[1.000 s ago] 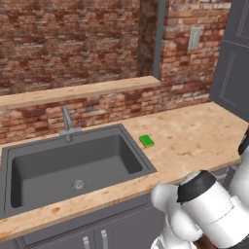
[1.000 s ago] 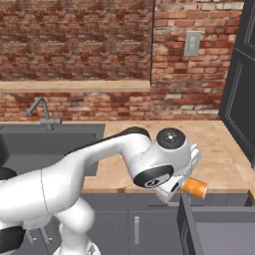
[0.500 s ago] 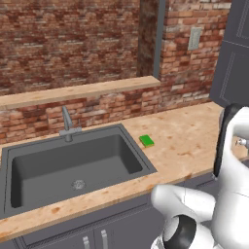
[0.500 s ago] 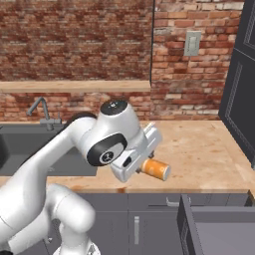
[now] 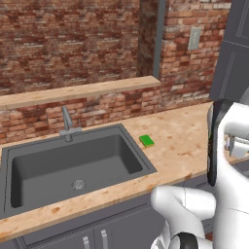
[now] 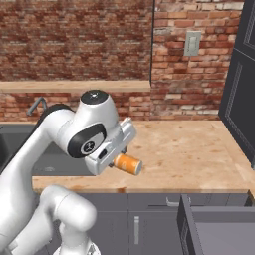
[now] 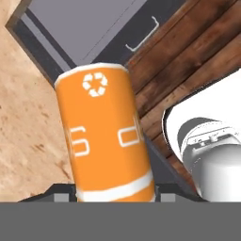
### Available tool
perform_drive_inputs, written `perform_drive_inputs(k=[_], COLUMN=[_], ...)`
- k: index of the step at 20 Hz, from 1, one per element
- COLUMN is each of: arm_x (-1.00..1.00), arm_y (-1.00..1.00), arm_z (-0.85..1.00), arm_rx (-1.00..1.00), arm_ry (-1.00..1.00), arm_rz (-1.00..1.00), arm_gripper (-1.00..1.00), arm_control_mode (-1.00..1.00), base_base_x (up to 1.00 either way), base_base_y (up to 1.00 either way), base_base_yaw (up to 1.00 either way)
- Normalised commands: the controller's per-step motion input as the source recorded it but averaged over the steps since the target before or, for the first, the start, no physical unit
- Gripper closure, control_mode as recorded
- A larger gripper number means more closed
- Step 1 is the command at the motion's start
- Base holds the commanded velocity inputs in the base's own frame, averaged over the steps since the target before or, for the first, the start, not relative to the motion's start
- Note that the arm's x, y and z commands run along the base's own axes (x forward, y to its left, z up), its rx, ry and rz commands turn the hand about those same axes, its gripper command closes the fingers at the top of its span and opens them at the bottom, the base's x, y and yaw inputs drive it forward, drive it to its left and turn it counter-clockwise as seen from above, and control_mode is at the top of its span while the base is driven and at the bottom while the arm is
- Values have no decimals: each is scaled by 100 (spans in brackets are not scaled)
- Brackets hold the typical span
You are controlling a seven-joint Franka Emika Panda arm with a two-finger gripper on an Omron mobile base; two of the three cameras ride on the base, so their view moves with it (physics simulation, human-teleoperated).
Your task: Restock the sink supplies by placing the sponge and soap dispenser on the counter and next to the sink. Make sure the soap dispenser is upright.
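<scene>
The orange soap dispenser (image 6: pixel 127 164) is held sideways, roughly level, in front of the counter's (image 6: pixel 189 149) front edge. My gripper (image 6: pixel 117 160) is shut on it, and the bottle sticks out to the right of the hand. Seen from the hand, the soap dispenser (image 7: pixel 106 136) rises between my gripper's (image 7: pixel 115 192) dark fingers, with a white recycling mark near its far end; its pump is hidden. The green sponge (image 5: pixel 147 141) lies flat on the counter (image 5: pixel 189 141), just right of the dark sink (image 5: pixel 73 165).
A slim grey faucet (image 5: pixel 66 124) stands behind the sink. An open grey drawer (image 6: pixel 219 229) juts out below the counter at the right. A brick wall with a wooden ledge (image 5: pixel 82 91) runs behind. Tall dark cabinets (image 6: pixel 241 79) close off the right end.
The arm has swung left with the soap dispenser, from above the open drawer to the counter's front edge. The sponge has not moved.
</scene>
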Motion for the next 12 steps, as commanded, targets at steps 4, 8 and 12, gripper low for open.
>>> perform_drive_inputs(k=[4,8,12], arm_x=[0,0,0], arm_y=[47,43,48], arm_z=[4,0,0], arm_rx=[19,20,22], arm_ry=[2,3,5], arm_rz=[18,21,22], arm_gripper=[100,100,100], arm_control_mode=[-100,-100,-100], base_base_x=[0,0,0], base_base_y=[0,0,0], base_base_yaw=[0,0,0])
